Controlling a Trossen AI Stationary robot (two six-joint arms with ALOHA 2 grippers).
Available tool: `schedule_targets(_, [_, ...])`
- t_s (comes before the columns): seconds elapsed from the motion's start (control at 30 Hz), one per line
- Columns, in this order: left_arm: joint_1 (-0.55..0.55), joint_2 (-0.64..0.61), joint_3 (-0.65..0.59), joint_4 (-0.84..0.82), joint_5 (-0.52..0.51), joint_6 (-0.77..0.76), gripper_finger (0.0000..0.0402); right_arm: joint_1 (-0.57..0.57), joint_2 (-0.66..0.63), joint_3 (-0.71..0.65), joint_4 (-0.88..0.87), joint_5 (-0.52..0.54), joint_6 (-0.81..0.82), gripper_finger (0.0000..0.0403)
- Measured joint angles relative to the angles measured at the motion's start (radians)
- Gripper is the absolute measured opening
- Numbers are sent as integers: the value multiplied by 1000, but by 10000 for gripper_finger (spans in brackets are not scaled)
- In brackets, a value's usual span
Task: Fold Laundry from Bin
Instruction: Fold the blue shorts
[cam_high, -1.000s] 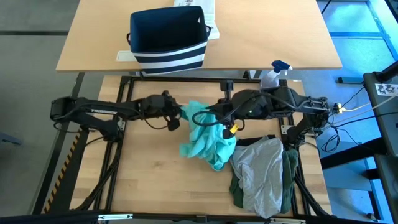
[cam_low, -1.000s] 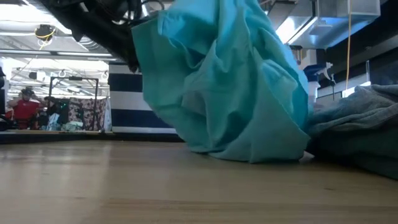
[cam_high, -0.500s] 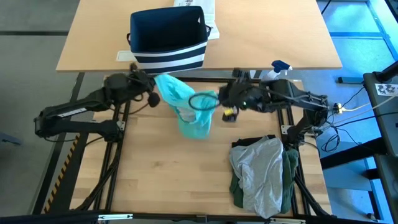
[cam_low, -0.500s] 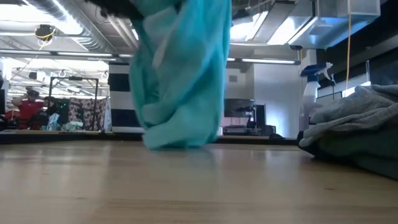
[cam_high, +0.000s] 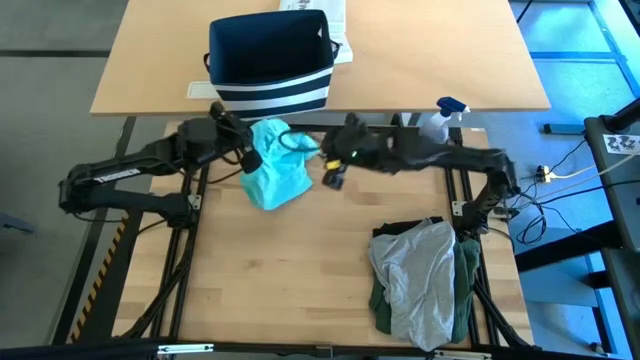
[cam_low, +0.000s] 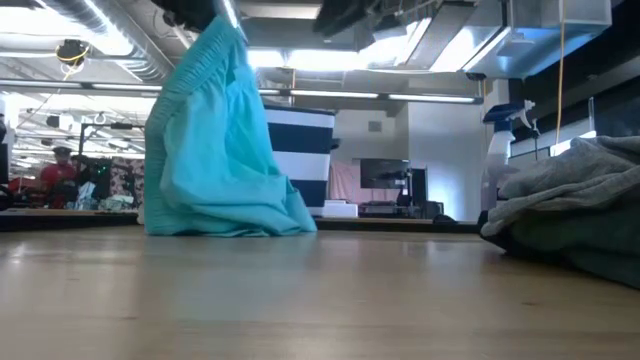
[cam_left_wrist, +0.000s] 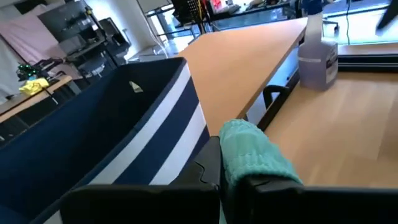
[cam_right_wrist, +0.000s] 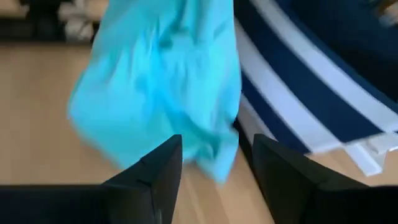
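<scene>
Soft matt teal cloth garment (cam_high: 275, 175), woven striped fabric bin (cam_high: 268, 62), smooth pale wooden table (cam_high: 290, 270)

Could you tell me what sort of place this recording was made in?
Probably a robotics lab or workshop: a wooden workbench on a black metal frame, ceiling strip lights, and a clothes rack in the open hall behind.

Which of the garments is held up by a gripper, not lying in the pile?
The teal garment, pinched by the left gripper near the bin; the grey garment and dark green one lie piled.

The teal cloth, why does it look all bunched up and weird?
The teal cloth hangs crumpled from the left gripper, which is shut on one corner. The right gripper beside it is open, so nothing spreads it flat.
</scene>
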Motion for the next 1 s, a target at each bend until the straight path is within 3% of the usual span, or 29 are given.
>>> schedule_targets(0.1, [0, 26, 8, -4, -31, -4, 1, 21, -1, -172, 306, 78, 39, 178])
schedule_targets(0.27, [0, 67, 81, -15, -73, -2, 0, 51, 14, -457, 857, 120, 78, 147])
schedule_targets(0.33, [0, 79, 113, -28, -75, 18, 0, 53, 22, -546, 1039, 105, 79, 137])
schedule_targets(0.4, [0, 93, 147, -28, -74, 33, 0, 52, 47, -595, 1184, 24, 78, 132])
schedule_targets(0.53, [1, 117, 209, -31, -74, 55, 0, 56, 127, -614, 1263, -104, 74, 130])
schedule_targets(0.7, [2, 168, 271, -37, -76, 76, 0, 67, 224, -613, 1422, -132, 26, 129])
schedule_targets(0.87, [10, 230, 321, -57, -98, 103, 0, 111, 237, -603, 1519, -87, -277, 129])
schedule_targets(1.0, [28, 275, 380, -64, -92, 107, 0, 153, 237, -540, 1403, 6, -478, 129])
